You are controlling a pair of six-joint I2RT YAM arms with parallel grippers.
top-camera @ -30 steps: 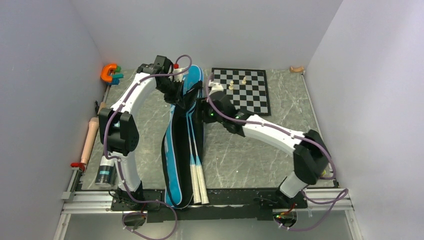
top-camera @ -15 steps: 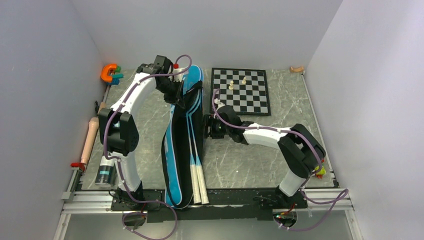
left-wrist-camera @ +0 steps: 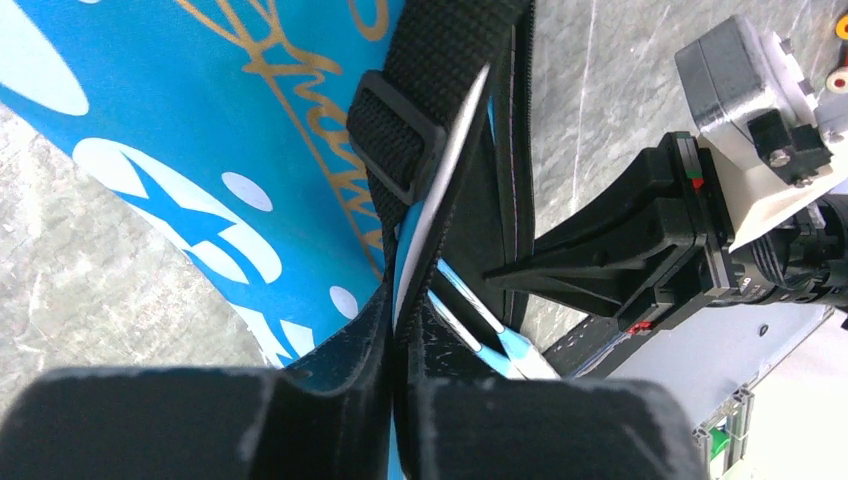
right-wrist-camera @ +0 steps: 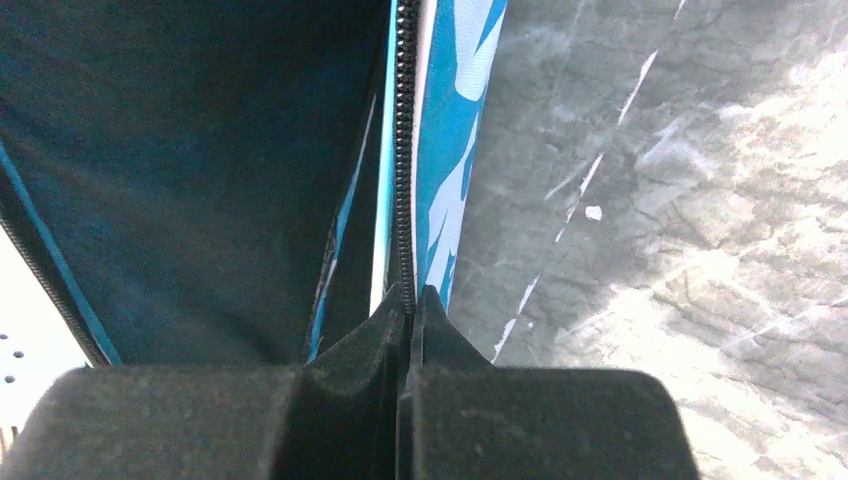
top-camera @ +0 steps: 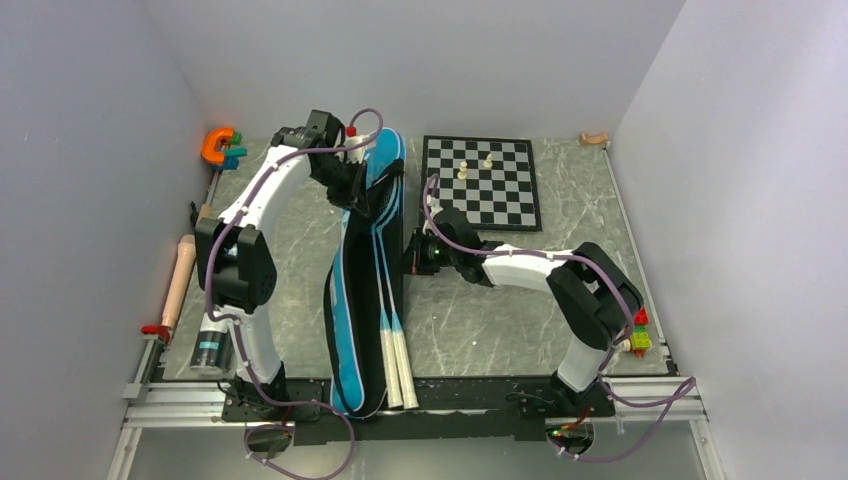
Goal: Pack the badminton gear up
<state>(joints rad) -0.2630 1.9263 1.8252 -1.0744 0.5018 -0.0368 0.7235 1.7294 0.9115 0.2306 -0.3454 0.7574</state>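
Observation:
The blue racket bag [top-camera: 352, 310] lies lengthwise down the middle of the table, its top side held up and open. Two rackets lie inside it, and their white handles [top-camera: 399, 362] stick out at the near end. My left gripper [top-camera: 362, 195] is at the far end, shut on the bag's black-trimmed flap edge [left-wrist-camera: 400, 322] beside the strap buckle [left-wrist-camera: 395, 135]. A light-blue racket shaft [left-wrist-camera: 478, 325] shows under that flap. My right gripper [top-camera: 411, 252] is low at the bag's right side, shut on the zipper edge [right-wrist-camera: 408, 296]. The dark lining [right-wrist-camera: 200, 150] lies to the left of that zipper.
A chessboard [top-camera: 480, 180] with a few pieces sits at the back right, close behind the right arm. An orange clamp [top-camera: 218, 145], a wooden roller [top-camera: 180, 275] and a canister [top-camera: 210, 345] line the left wall. Small coloured blocks [top-camera: 640, 335] lie near the right arm's base.
The right arm dropped lower at the bag's right edge, and its jaws went from open to shut on the zipper. The left arm held its place.

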